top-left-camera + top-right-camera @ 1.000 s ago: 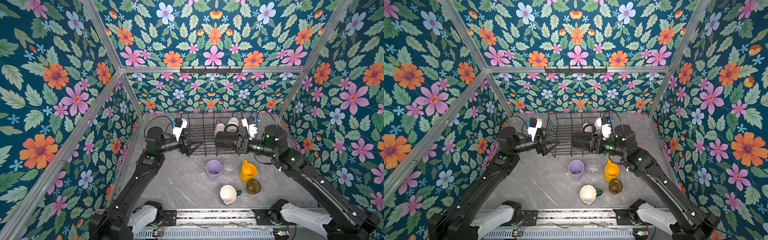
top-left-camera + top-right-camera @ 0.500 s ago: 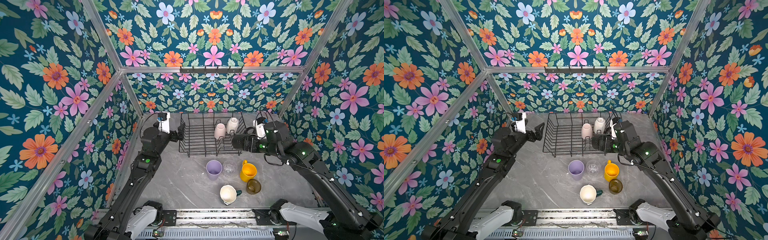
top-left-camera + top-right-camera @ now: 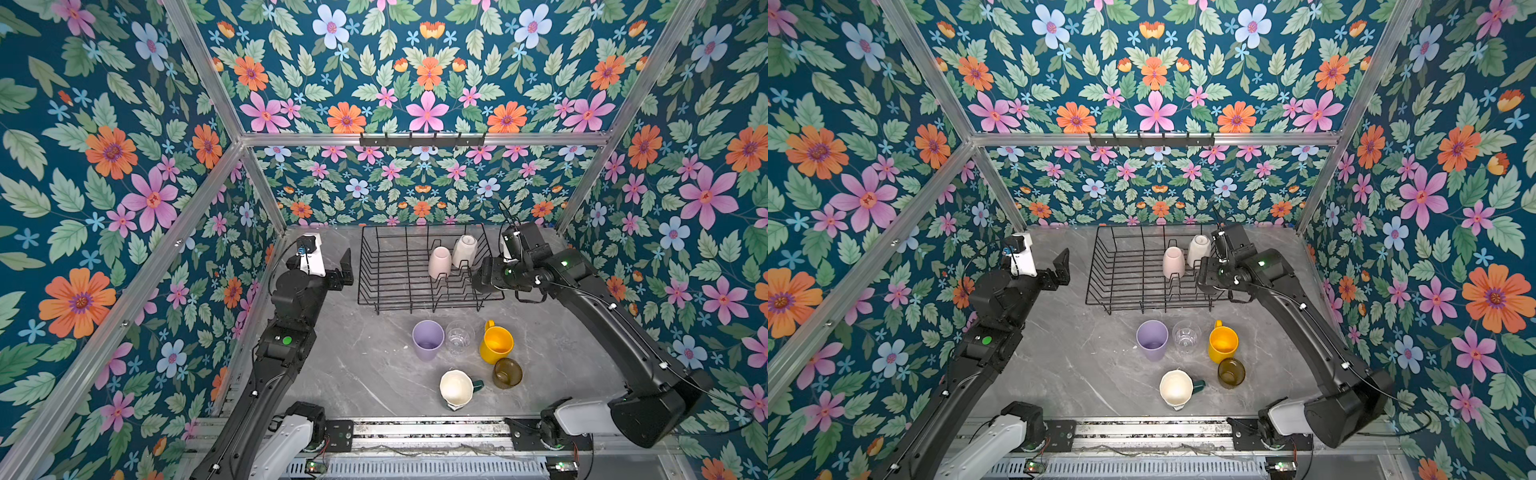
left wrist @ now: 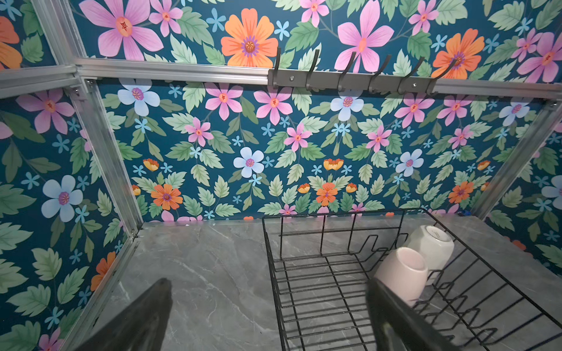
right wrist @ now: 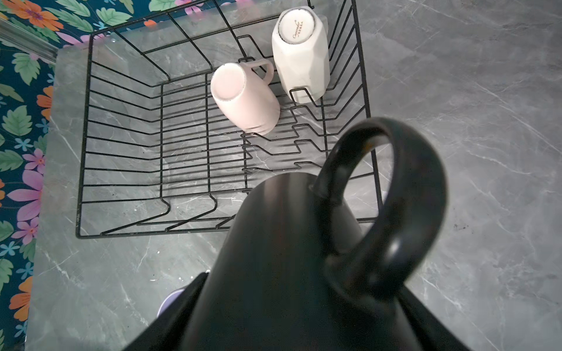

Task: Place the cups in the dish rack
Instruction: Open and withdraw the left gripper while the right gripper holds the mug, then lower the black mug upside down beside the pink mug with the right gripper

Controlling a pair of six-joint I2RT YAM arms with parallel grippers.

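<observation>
Because the black mug (image 5: pixel 273 243) looks like glazed ceramic, I judge it stiff, fairly heavy, slick under the pads and liable to chip on wire. A hold across the body beside the handle therefore seems sounder than pinching the loop. The right gripper (image 3: pixel 498 274) is clamped on it that way, holding it over the near right corner of the dish rack (image 5: pixel 88 136), where the white mug (image 5: pixel 299 54) and pale pink mug (image 5: pixel 243 97) sit upside down among the prongs. The left gripper (image 4: pixel 269 304) hangs empty beside the rack's left wall, jaws wide apart. In both top views the mug merges with the black gripper, and in the right wrist view it covers the fingers. Which end points away is possibly the base, though I cannot tell. On the table, the clear glass (image 3: pixel 459 336) is faint between the lilac tumbler (image 3: pixel 427 340) and yellow mug (image 3: pixel 496 345).
</observation>
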